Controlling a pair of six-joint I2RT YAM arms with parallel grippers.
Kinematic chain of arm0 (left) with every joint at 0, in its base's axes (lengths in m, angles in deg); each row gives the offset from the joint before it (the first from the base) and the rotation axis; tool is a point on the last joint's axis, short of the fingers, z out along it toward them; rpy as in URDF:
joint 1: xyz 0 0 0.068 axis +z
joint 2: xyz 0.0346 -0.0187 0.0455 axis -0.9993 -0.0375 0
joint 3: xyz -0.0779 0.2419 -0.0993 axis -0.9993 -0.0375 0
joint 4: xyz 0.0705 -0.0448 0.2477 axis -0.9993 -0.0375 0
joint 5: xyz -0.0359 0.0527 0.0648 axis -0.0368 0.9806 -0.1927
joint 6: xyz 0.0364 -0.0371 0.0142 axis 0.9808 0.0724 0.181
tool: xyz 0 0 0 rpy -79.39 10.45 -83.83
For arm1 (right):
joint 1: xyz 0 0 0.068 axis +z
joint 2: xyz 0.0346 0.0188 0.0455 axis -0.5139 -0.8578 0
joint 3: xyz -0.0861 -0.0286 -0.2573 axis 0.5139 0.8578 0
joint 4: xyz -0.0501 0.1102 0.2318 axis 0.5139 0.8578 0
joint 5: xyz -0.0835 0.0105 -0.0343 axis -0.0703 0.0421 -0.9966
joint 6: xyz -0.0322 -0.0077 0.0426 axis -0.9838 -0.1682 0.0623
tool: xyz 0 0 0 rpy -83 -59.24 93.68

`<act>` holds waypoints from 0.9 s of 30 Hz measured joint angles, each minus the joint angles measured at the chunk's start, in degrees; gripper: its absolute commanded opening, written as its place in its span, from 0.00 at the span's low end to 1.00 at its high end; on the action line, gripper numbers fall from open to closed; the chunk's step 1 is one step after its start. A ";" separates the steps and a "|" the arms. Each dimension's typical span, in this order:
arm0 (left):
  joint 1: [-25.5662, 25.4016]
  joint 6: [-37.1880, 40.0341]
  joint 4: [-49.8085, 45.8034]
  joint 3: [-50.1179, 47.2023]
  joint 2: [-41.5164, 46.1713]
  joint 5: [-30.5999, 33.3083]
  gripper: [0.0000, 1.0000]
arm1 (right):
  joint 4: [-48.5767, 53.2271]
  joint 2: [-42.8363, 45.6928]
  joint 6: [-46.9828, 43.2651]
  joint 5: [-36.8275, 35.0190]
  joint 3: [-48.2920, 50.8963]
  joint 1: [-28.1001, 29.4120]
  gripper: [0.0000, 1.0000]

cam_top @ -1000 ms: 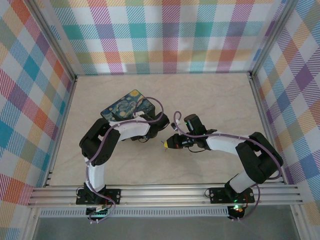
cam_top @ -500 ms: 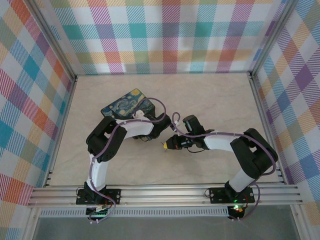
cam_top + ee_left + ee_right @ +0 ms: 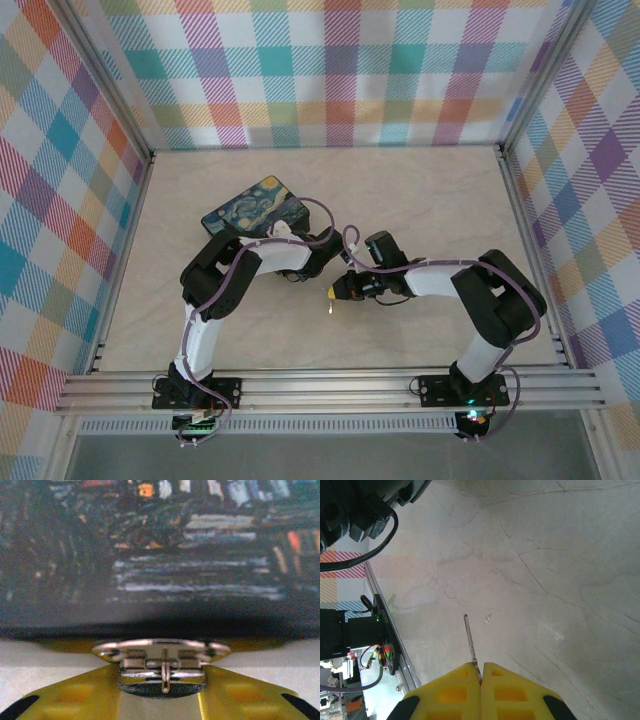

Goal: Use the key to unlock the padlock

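One box (image 3: 255, 208) toward the tabletop (image 3: 430, 200) left-rear corner, one padlock (image 3: 162, 655) just beside it between left gripper's closing fingers, one key (image 3: 470, 642) clamped in right gripper (image 3: 480, 667) mid-table, open room toward right and rear edges.

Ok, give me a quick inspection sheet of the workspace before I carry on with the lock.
Surface: pale marbled table, no spills seen.
Job's things: padlock in front of the night-sky box; key pinched, blade sticking out.
Clutter: nothing seen.
Grippers: left gripper straddles the padlock, contact unclear; right gripper shut on the key.
Cables: purple cables loop along both arms.
Surroundings: plaid walls, metal rail at near edge.
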 measured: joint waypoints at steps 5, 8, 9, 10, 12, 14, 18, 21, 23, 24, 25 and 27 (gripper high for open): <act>0.00 0.02 0.55 0.04 -0.26 0.79 0.30 | 0.04 -0.02 -0.09 0.13 0.00 -0.26 0.00; 0.00 0.37 0.70 0.04 -0.31 0.96 0.22 | 0.15 -0.02 -0.20 0.24 -0.04 -0.28 0.00; 0.00 0.39 0.70 0.04 -0.31 0.98 0.18 | 0.28 -0.02 -0.20 0.24 -0.09 -0.28 0.00; 0.00 0.48 0.70 0.04 -0.31 0.98 0.16 | 0.37 -0.02 -0.22 0.24 -0.09 -0.28 0.00; 0.00 0.87 0.70 0.04 -0.31 0.98 0.13 | 0.46 -0.02 -0.24 0.24 -0.11 -0.31 0.00; 0.00 1.38 0.72 0.04 -0.31 1.01 0.10 | 0.70 -0.02 -0.42 0.24 -0.22 -0.33 0.00; 0.00 2.47 0.63 0.02 -0.22 0.94 0.00 | 1.42 -0.02 -0.70 0.24 -0.55 -0.33 0.00; 0.02 3.85 0.55 -0.26 0.24 0.28 0.00 | 1.73 0.00 -1.29 0.44 -0.74 -0.33 0.00; 0.02 4.83 0.50 -0.79 0.98 -0.74 0.00 | 1.75 0.00 -1.60 0.63 -0.83 -0.33 0.00; 0.02 5.35 0.31 -1.05 1.49 -1.44 0.00 | 1.75 0.02 -1.73 0.68 -0.85 -0.33 0.00; 0.00 6.05 0.20 -1.31 2.08 -2.45 0.00 | 1.75 0.13 -1.73 0.66 -0.85 -0.33 0.00; -0.04 6.91 -0.09 -1.73 3.28 -4.39 0.00 | 1.75 0.39 -1.73 0.66 -0.85 -0.33 0.00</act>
